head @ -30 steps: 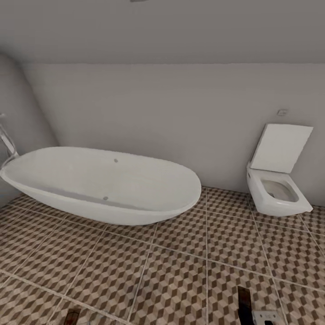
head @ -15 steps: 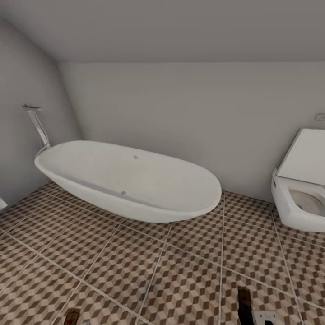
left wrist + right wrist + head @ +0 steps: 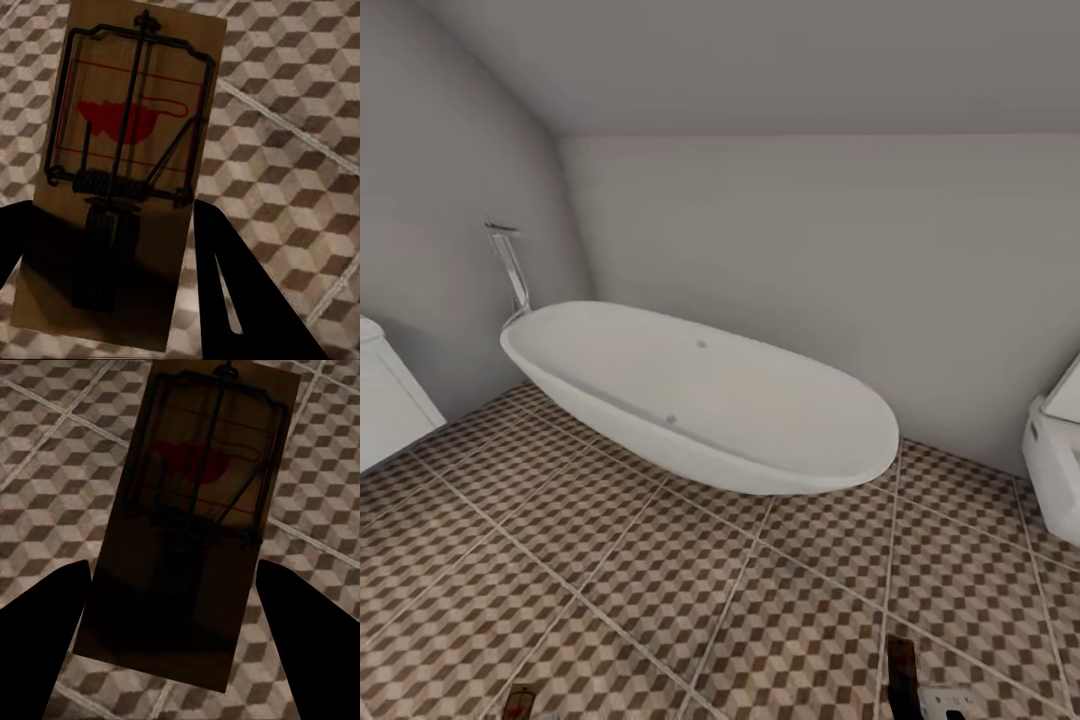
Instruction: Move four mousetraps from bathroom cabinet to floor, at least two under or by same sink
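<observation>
Each pincer grips one mousetrap over the bathroom floor (image 3: 660, 580). The left pincer (image 3: 105, 300) has its dark fingers (image 3: 232, 300) closed on the sides of a wooden mousetrap (image 3: 127, 150) — the red mouse print and wire spring face the camera. The right pincer (image 3: 172, 660) clamps a second mousetrap (image 3: 195, 510), which lies in shadow. In the head view, the large white bathtub (image 3: 710, 400) stands at about 12 o'clock, the toilet (image 3: 1055, 470) at 3 o'clock.
</observation>
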### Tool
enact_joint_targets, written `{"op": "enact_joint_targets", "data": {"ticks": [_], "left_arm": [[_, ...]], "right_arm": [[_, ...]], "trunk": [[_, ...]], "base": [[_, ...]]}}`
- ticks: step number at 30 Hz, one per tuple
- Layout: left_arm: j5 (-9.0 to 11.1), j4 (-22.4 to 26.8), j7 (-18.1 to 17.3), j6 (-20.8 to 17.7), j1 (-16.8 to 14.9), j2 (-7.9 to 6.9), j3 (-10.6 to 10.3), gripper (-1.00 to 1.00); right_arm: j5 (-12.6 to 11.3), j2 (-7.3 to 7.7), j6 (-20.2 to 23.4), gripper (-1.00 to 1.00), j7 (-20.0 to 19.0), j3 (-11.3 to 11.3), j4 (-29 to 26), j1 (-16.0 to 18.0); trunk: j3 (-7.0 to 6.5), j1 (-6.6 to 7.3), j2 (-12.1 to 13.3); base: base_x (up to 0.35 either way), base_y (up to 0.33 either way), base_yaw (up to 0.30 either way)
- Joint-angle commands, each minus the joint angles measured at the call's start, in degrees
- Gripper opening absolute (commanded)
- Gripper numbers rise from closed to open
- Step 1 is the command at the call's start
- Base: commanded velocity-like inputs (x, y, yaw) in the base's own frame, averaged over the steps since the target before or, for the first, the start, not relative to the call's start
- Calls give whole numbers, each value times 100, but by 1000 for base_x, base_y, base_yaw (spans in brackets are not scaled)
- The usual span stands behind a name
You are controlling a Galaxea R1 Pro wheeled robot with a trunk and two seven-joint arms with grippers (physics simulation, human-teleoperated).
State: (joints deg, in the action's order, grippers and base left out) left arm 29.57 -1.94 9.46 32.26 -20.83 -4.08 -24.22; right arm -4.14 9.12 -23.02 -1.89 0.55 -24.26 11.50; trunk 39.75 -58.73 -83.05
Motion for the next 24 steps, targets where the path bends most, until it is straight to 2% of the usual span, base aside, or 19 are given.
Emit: {"op": "enact_joint_targets", "data": {"ticks": [1, 13, 24], "left_arm": [[-12, -17, 47, 17, -7, 4, -47, -100], [-12, -17, 45, 17, -9, 4, -47, -100], [-12, -17, 40, 17, -9, 4, -47, -100]], "right_arm": [[-44, 2, -19, -100, -22, 6, 1, 1], [-44, 2, -19, -100, -22, 6, 1, 1], [-44, 2, -19, -100, -22, 6, 0, 1]], "trunk": [[7, 0, -2], [31, 0, -2], [54, 0, -2]], "base": [[0, 0, 285], [19, 0, 285], [241, 0, 285]]}}
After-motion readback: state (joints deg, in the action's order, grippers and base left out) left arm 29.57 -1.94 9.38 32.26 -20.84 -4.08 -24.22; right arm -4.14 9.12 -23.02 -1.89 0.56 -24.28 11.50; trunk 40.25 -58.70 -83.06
